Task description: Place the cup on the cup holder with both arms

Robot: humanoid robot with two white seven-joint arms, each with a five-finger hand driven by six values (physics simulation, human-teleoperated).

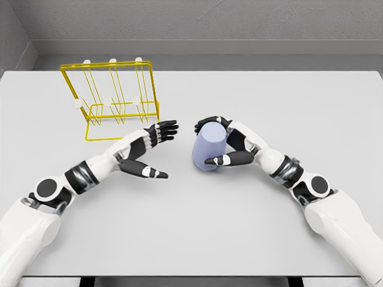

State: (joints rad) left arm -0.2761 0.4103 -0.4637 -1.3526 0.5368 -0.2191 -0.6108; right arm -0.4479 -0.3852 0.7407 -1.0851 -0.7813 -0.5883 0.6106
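The right hand (224, 142) grips the cup (209, 147), fingers over its top and thumb beneath, tilted just above the surface (239, 227). The left hand (149, 149) hovers open just beside it, holding nothing. The holder (114, 101) stands behind the left hand.

Pale lavender-blue plastic cup (209, 150), plain, no pattern. Bright yellow wire cup holder rack (112, 98), with small white caps on the peg tips. Flat light grey tabletop (239, 227), uniform and unmarked. Behind it, grey speckled wall (209, 21). White-shelled left hand (145, 151) with black fingers (166, 128) and black joints; same white and black on the right hand (230, 143). White arms, black bands with a silver ring at the wrists, black discs at the elbows.
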